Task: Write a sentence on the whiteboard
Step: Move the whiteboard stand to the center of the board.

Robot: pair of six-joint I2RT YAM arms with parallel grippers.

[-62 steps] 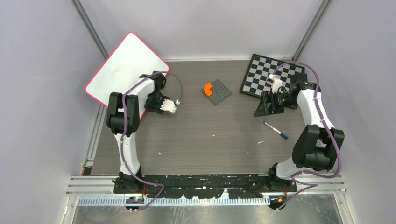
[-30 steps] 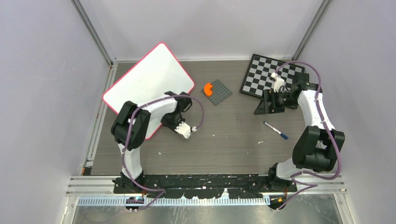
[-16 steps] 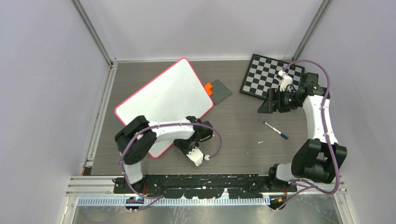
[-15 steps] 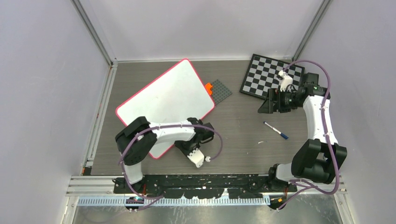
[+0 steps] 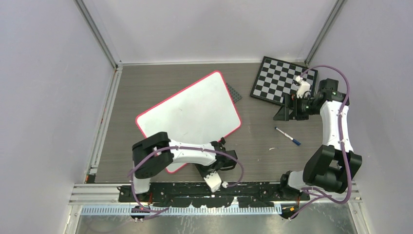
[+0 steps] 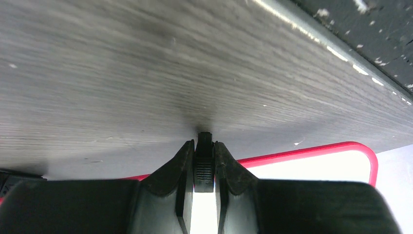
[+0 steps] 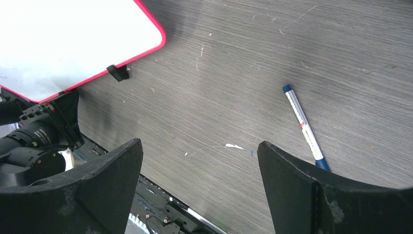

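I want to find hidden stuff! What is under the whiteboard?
A grey plate pokes out from under the whiteboard at its far right edge; only that sliver shows. The rest of the plate, and anything on it, is covered. The whiteboard lies on the table.

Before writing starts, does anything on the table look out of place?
The whiteboard lies askew, its far corner overlapping the grey studded plate; the left gripper pinches its near edge. Nothing looks spilled.
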